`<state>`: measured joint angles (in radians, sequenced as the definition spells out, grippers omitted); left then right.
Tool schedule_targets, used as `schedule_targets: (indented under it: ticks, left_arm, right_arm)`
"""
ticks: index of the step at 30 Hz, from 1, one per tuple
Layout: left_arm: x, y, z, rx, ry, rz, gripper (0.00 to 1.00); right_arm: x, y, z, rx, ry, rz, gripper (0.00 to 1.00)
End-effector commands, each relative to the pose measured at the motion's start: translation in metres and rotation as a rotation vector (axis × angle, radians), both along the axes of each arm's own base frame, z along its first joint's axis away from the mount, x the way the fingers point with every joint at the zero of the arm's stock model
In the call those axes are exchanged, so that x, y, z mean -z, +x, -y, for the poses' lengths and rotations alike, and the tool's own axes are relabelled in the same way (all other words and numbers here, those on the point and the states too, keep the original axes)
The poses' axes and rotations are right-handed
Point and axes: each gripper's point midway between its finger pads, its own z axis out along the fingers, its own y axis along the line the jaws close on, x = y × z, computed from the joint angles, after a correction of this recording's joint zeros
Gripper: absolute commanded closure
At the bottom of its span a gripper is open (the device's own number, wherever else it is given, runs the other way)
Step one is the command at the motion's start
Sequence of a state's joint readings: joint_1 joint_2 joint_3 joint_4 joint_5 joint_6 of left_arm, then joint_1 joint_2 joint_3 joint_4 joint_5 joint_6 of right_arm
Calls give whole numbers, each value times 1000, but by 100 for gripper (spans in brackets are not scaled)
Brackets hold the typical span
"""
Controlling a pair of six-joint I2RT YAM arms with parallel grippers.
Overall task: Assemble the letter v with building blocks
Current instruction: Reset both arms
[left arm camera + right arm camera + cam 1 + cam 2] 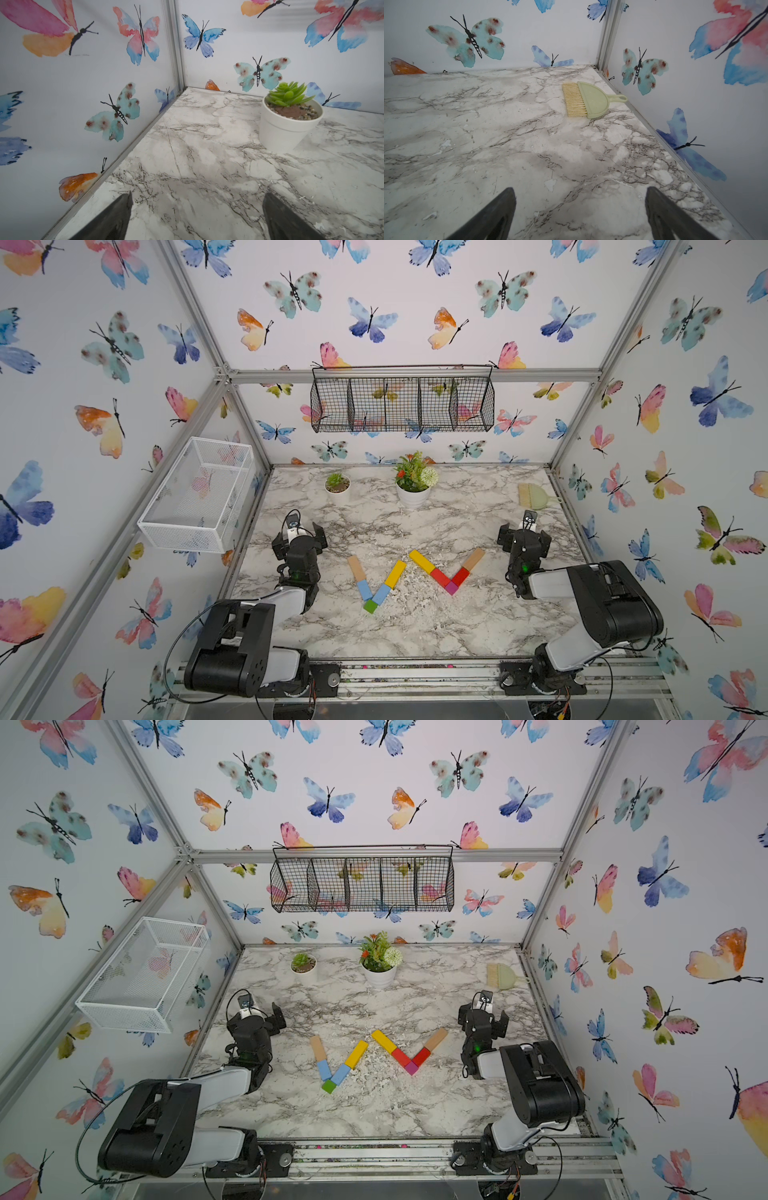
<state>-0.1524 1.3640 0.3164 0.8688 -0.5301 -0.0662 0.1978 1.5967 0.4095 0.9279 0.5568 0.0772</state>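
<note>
My left pincer point(198, 193) and right pincer point(579, 188) both stood wide open and empty over the worktop point(415, 635). The building blocks point(395, 574) lay between them and nearer to me, in two V shapes, one meeting at a green cube point(370, 606), the other at a magenta cube point(451, 588).

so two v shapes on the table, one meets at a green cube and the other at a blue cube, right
Not quite: the other one meets at a magenta cube, not a blue one, as both top views show. The green cube is right.
</note>
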Motion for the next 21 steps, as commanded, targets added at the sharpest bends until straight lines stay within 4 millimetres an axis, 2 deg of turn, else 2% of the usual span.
schedule_targets:
  ticks: [1, 3, 6, 8, 9, 11, 13, 21]
  left_arm:
    - [-4, -9, 2, 28, 16, 91, 2]
    - [-2, -8, 14, 110, 22, 96, 2]
    - [0, -6, 22, 175, 12, 84, 2]
    - [9, -10, 34, 285, -4, 78, 1]
    - [7, -12, 41, 327, 12, 101, 2]
    - [3, -11, 43, 353, 10, 125, 2]
    - [9, -7, 41, 366, -16, 88, 2]
    - [9, -4, 32, 329, -46, 97, 2]
  right_arm:
    - [-8, 0, 0, 3, 1, 27, 2]
    - [-8, 0, 0, 2, 1, 27, 2]
    - [-7, 0, 0, 2, 0, 25, 2]
    - [-7, 0, 1, 4, 0, 25, 2]
    - [-7, 0, 0, 2, 0, 26, 2]
    - [-7, 0, 0, 3, 0, 25, 2]
    - [-7, 0, 0, 1, 1, 25, 2]
    - [1, 13, 5, 58, -24, -46, 2]
